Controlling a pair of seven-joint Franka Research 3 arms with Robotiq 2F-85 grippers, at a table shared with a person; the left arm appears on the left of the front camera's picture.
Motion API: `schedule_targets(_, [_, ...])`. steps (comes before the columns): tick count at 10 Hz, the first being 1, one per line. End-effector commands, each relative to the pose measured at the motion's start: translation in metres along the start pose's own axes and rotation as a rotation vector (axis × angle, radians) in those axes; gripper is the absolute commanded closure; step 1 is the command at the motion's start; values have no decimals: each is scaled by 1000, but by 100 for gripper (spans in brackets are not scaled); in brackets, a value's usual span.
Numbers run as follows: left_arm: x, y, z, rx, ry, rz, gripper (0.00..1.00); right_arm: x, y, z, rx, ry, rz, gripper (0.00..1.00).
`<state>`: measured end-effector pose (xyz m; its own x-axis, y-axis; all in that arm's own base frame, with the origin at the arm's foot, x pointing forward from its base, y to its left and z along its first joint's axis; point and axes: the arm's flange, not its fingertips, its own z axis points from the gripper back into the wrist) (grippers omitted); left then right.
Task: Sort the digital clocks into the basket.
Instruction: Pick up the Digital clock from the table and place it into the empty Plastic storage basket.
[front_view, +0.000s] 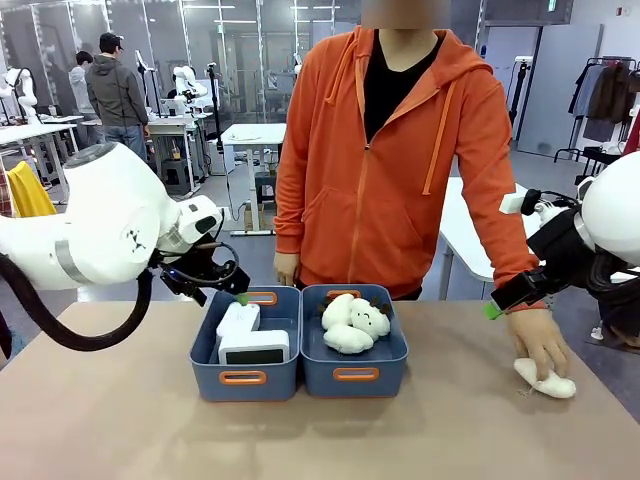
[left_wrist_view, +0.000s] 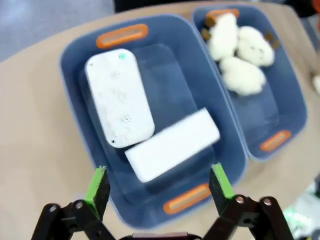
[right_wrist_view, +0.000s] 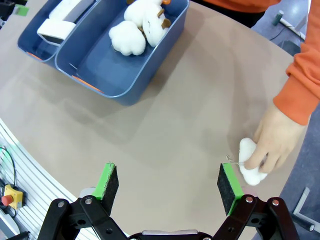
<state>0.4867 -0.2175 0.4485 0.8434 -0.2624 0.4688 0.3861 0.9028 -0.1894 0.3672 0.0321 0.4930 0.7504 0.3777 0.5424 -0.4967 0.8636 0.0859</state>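
- Clocks first: both digital clocks (left_wrist_view: 120, 97) lie inside the left basket (left_wrist_view: 75, 60), directly ahead of and below the left gripper (left_wrist_view: 159, 186), whose jaws stand wide apart and hold nothing.
- Judged from how things lie, the sorting looks done on this side; the step in hand is most likely to lift the left gripper straight up and away, keeping its fingers above the basket rim so nothing is nudged.
- In the left wrist view one clock lies flat with its back up, and the second clock (left_wrist_view: 172, 145) rests nearer the gripper, touching the first at one corner; the front view instead shows that second clock's grey screen (front_view: 253, 353).
- Just beyond the clocks' basket, the second basket (front_view: 355, 385) holds plush toys (front_view: 354, 322); the two baskets stand side by side, touching.
- The right gripper (right_wrist_view: 170, 182) hangs open and empty above bare surface (right_wrist_view: 165, 130), with both baskets well ahead of it.
- Close beside its one finger, the person's hand (right_wrist_view: 275, 142) grips another plush toy (right_wrist_view: 250, 167) on the surface; the right gripper should hold off while that hand is there.
- The front view places that hand (front_view: 538, 340) just below the right arm.
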Motion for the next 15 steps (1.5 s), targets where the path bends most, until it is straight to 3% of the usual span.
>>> schedule_targets(1, [-29, 44, 52, -138, 105, -173, 0, -1, 1, -1, -10, 0, -11, 0])
schedule_targets(4, [-58, 92, 102, -254, 133, -326, 0, -1, 1, -1, -10, 0, -11, 0])
schedule_targets(6, [-81, 129, 137, -312, 109, -507, 0, -1, 1, -1, -10, 0, -11, 0])
schedule_targets(7, [-95, 159, 170, -406, 70, -572, 0, -1, 1, -1, -10, 0, -11, 0])
schedule_targets(9, [-137, 213, 220, -455, -56, -666, 0, -1, 1, -1, -10, 0, -11, 0])
schedule_targets(10, [-156, 226, 228, -441, -143, -668, 0, -1, 1, -1, -10, 0, -11, 0])
schedule_targets(11, [-162, 228, 220, -409, -248, -577, 0, -1, 1, -1, -10, 0, -11, 0])
schedule_targets(12, [-145, 218, 227, -403, -85, -655, 0, -1, 1, -1, -10, 0, -11, 0])
schedule_targets(15, [-145, 218, 227, -403, -85, -655, 0, -1, 1, -1, -10, 0, -11, 0])
